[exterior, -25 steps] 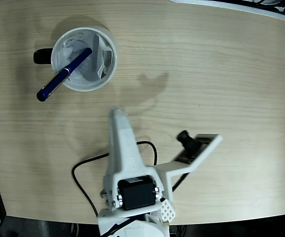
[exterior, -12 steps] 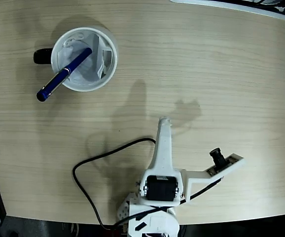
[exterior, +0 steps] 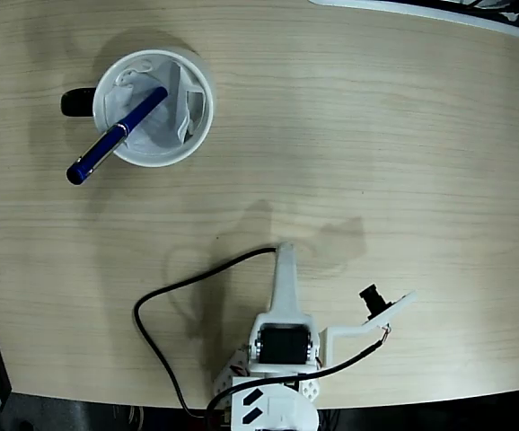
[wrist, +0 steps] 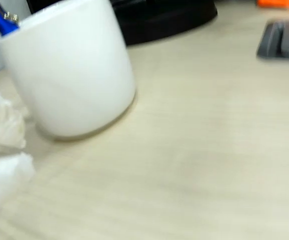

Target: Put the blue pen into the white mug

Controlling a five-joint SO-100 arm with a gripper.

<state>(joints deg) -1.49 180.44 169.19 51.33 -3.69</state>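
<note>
The slim royal-blue pen leans inside the round white mug at the far left, its lower end on the crumpled paper lining and its upper end over the rim — so the task looks done. The white two-finger gripper is near the base, well apart from the mug; whether its fingers are open I cannot tell. Only the black cable lies beside the arm on the pale wooden table — nothing stands between.

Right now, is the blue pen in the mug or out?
In. The blue pen leans inside the white mug, one end down in the paper lining, the other sticking out past the rim.
</note>
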